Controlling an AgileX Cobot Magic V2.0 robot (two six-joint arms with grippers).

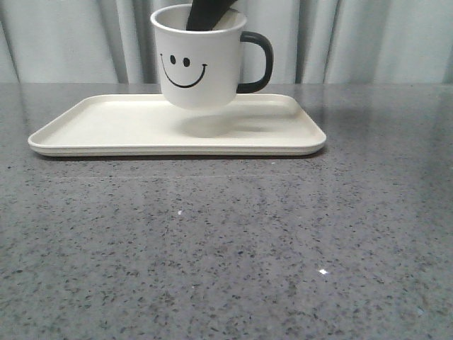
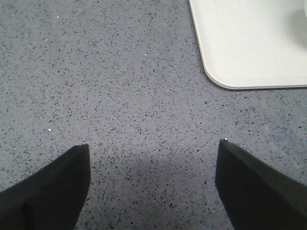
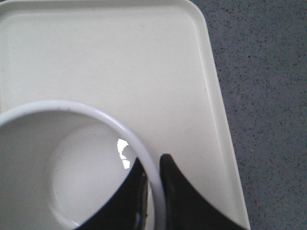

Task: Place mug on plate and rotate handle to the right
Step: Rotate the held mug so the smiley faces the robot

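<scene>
Listing what we see, with the plate [image 1: 92,131] as our landmark.

Item one: the plate, cream, rectangular with rounded corners and a low rim, lying flat on the grey speckled bench [image 1: 226,241].

Item two: the mug [image 1: 199,60], white, upright, smiley face towards the front camera. We see it hanging just above the middle of the plate, a soft shadow on the plate surface beneath it, so it is not touching the plate.

Item three: the handle [image 1: 260,62], black, on the side of the mug nearest the plate's right end as the front view shows it.

Item four: the right gripper [image 3: 153,191], closed on the mug's rim, one finger inside the wall and one outside, above the plate.

Item five: the left gripper [image 2: 151,187], jaws spread wide and holding nothing, over bare bench just off one rounded corner of the plate.

Item six: pale pleated curtains [image 1: 368,39] behind the plate's far edge.
</scene>
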